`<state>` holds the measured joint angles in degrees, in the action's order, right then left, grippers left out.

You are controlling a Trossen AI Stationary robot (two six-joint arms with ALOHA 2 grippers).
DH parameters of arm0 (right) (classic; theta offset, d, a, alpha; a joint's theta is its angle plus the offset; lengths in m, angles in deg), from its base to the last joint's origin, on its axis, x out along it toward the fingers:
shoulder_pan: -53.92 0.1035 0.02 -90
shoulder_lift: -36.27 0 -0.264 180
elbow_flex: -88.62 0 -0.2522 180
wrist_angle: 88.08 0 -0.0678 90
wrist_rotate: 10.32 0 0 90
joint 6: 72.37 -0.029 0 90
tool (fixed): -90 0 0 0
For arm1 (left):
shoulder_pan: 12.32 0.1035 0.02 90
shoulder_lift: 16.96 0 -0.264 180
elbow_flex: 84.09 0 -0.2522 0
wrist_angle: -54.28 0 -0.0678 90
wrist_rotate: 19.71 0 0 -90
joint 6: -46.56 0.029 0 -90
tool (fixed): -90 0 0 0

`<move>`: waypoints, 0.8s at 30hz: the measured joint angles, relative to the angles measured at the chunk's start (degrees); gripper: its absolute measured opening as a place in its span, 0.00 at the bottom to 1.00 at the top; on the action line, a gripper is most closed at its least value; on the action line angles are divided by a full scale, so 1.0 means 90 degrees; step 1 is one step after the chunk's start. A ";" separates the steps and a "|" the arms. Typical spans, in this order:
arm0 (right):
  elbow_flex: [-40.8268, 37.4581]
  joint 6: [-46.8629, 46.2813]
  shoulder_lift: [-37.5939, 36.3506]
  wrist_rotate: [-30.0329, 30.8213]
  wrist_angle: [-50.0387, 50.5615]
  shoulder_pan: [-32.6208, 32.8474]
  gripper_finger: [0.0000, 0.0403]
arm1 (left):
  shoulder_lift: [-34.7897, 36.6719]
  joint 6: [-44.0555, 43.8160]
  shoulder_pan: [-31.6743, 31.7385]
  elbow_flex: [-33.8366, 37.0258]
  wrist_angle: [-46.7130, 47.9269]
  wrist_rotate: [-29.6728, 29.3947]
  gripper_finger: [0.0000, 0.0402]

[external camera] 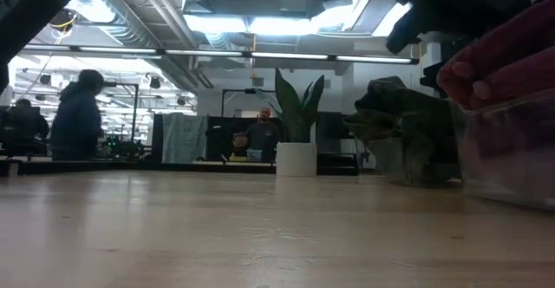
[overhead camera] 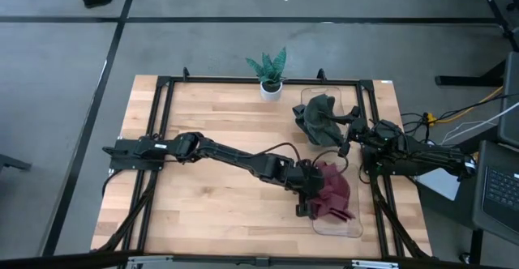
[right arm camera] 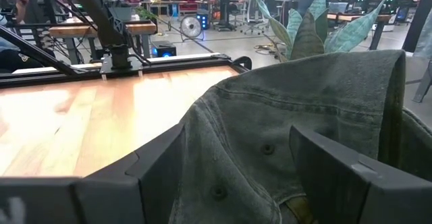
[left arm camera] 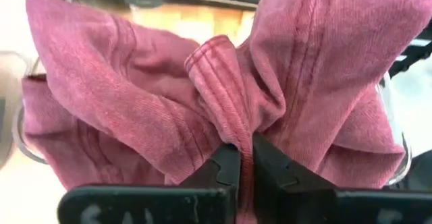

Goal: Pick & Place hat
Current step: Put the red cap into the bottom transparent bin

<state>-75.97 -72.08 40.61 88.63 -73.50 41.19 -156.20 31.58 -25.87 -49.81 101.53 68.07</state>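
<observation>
The left claw [overhead camera: 312,190] is pressed together on a fold of the red hat [overhead camera: 332,192], and the left wrist view shows the cloth caught tight between its two fingers [left arm camera: 226,173]. The red hat hangs half in and half over a clear tray [overhead camera: 350,228] at the right side of the bench [overhead camera: 211,139]. The right claw [overhead camera: 345,135] is spread wide, with nothing in it, and its fingers stand on both sides of the green hat [overhead camera: 318,117], which sits in another clear tray [overhead camera: 306,96] near the plant [overhead camera: 270,73]. A few things could go wrong from here. The left claw pinches only a thin fold, so the red hat could slip out if the arm lifts fast. If the claw lets go now, part of the hat may flop over the tray's wall and end up on the bench. The soft cloth could also stick to a finger and get dragged back out. The right claw might close on just a bit of the green hat and drop it. The two arms are near each other, so they could bump. The plant is close too, and a wide swing could knock it over.
</observation>
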 joint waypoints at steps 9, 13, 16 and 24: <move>0.0000 0.0000 0.0002 0.0000 -0.0002 0.0000 0.66 | -0.0002 0.0157 -0.0067 0.0002 0.0116 0.0019 0.10; 0.0000 0.0000 0.0002 0.0001 -0.0002 0.0000 0.66 | -0.0010 0.0557 -0.0067 0.0003 -0.0002 0.0022 0.19; 0.0002 0.0000 0.0002 0.0002 -0.0002 0.0000 0.66 | -0.0012 0.0717 -0.0051 0.0010 -0.0333 -0.0001 0.27; 0.0000 0.0000 0.0002 0.0001 -0.0002 0.0000 0.66 | 0.0021 0.1155 0.0023 0.0012 -0.0730 -0.0260 0.47</move>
<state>-75.97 -72.08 40.63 88.64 -73.52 41.19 -156.01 41.98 -25.66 -49.70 94.96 65.73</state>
